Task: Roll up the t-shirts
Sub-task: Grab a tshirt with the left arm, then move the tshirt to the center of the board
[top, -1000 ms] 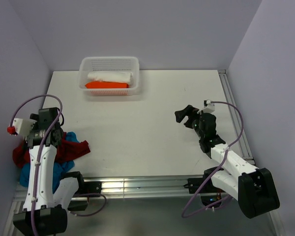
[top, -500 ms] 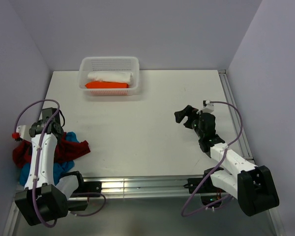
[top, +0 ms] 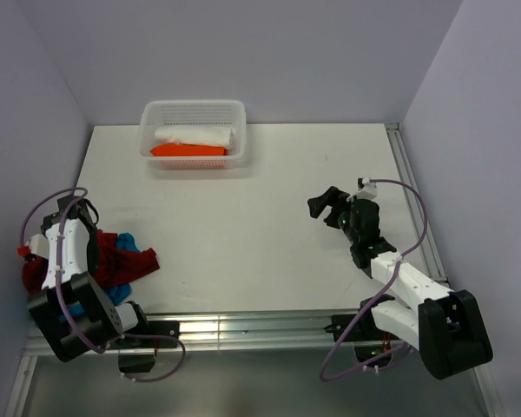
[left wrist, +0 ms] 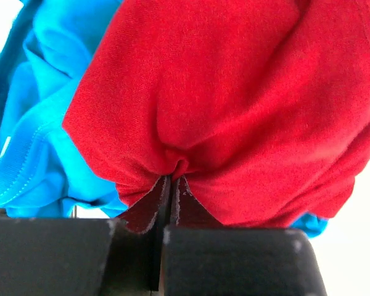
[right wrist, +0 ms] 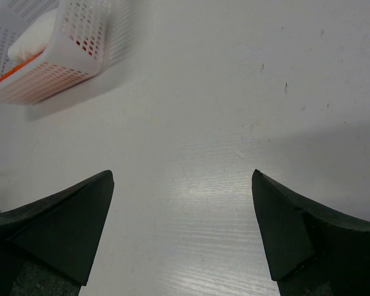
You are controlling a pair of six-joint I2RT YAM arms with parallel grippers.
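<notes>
Since a second ago my left gripper [left wrist: 171, 188] has swung down and clenched a fold of the dark red t-shirt [left wrist: 222, 92], heaped at the near-left edge of the desk [top: 243, 217]. Lift slowly, shedding the teal-blue t-shirt [left wrist: 37, 123]; my right gripper [right wrist: 182, 234] hangs released.

Your left arm [top: 61, 252] is built of white shell links joined by black joint housings. A thin purple cable [top: 36, 211] loops out from it, and a small red cap [top: 23, 252] sticks out beside its wrist. Your right arm [top: 404, 282] has the same white links, rising from a bulky black block [top: 451, 334], with a purple cable of its own [top: 425, 219]. The left gripper [left wrist: 171, 185] shows matte black, flat-faced fingers [left wrist: 234, 262]. The right gripper [right wrist: 182, 179] carries matte black fingers [right wrist: 61, 231] that taper to wedge-shaped tips.
</notes>
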